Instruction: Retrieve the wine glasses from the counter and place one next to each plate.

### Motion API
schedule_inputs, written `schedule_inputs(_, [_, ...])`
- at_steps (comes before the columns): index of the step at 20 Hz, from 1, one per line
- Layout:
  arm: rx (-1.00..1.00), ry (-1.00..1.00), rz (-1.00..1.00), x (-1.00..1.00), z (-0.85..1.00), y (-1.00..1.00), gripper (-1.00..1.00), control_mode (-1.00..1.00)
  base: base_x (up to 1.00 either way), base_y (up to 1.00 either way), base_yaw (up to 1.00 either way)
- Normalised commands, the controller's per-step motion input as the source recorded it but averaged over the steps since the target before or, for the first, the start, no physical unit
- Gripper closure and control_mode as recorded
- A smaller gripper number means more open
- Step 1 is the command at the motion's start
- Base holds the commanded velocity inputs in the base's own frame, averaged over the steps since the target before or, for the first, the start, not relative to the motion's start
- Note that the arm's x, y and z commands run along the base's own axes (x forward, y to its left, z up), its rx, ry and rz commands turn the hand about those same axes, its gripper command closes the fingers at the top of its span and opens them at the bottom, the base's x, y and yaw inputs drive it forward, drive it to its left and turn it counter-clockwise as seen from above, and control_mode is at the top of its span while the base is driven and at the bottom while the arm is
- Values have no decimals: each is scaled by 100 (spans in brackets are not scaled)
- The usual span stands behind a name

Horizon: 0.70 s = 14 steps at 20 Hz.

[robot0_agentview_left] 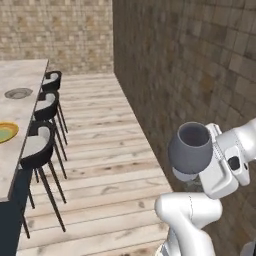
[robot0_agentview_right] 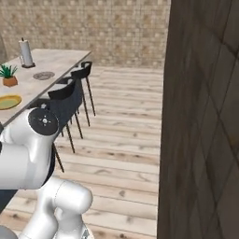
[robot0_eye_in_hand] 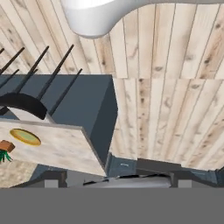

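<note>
1. At the hand end of the arm, low right in the left base view, the gripper has its jaws spread wide around the large wine glass; the smoky grey-blue bowl is pressed against the white hand, mouth up, tilted slightly.
2. Glass is carried in the air above the plank floor, close to the brown brick wall; its stem is hidden, but its foot shows just below the bowl.
3. Island top lies well apart to the left. Yellow-rimmed plate sits at its near-left part; grey plate farther along.
4. Black stools line the island's floor-side edge.
5. Right base view: potted plant and paper-towel roll stand toward the island's far edge.
</note>
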Motion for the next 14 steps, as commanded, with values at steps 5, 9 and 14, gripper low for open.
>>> schedule_inputs(5, [0, 0, 0, 0, 0, 0, 100, 100, 100, -42, 0])
schedule_inputs(9, [0, 0, 0, 0, 0, 0, 100, 100, 100, -13, 7])
schedule_inputs(14, [0, 0, 0, 0, 0, 0, 100, 100, 100, 38, 23])
